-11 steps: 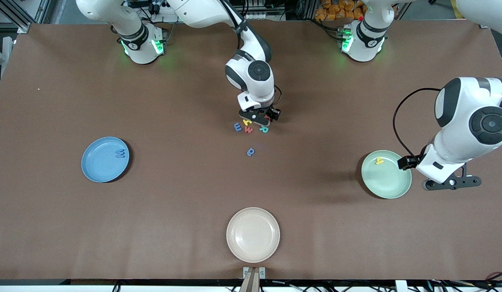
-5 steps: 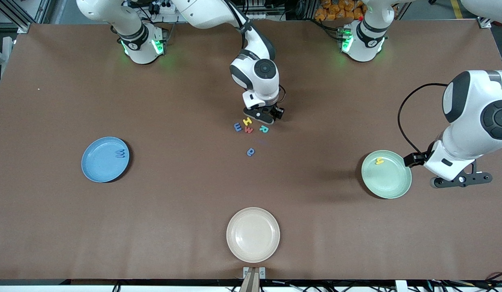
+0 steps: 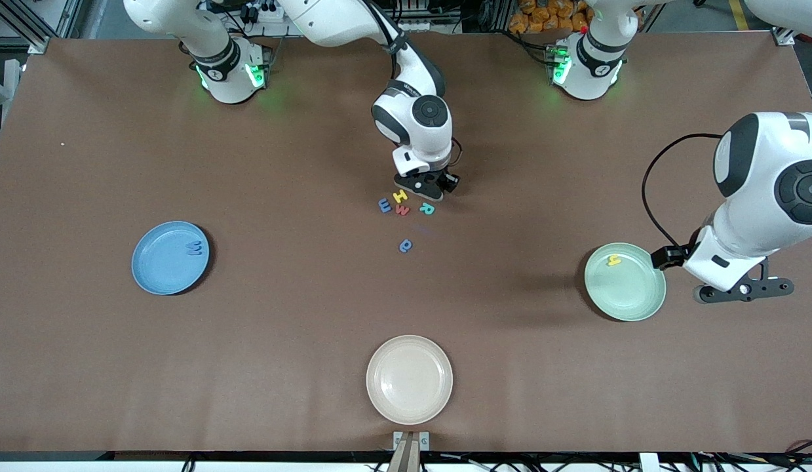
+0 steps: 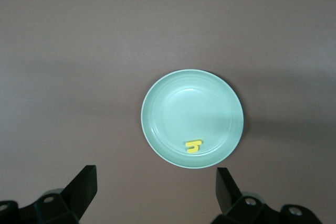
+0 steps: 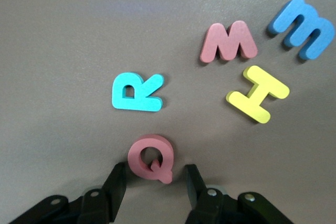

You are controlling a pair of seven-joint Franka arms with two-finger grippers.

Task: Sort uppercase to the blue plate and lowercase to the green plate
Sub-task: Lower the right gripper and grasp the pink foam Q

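My right gripper (image 5: 154, 179) is down at the table with its fingers either side of the red Q (image 5: 151, 157), open and narrow; one finger (image 5: 192, 182) still shows a gap. Close by lie the green R (image 5: 136, 92), yellow H (image 5: 258, 94), red m (image 5: 229, 41) and blue m (image 5: 303, 27). The blue a (image 3: 406, 246) lies nearer the front camera. The blue plate (image 3: 150, 275) holds the blue W (image 3: 194, 248). The green plate (image 3: 632, 295) holds the yellow h (image 3: 614, 259). My left gripper (image 3: 743, 289) hangs open and empty beside the green plate (image 4: 173, 108).
A cream-white plate (image 3: 409, 379) sits near the table's front edge, in the middle. The right gripper (image 3: 432, 190) hides the Q in the front view. Both arm bases stand along the table's back edge.
My right gripper shifted a little toward the left arm's end, settled over the Q, and its fingers narrowed. My left arm rose a little beside the green plate.
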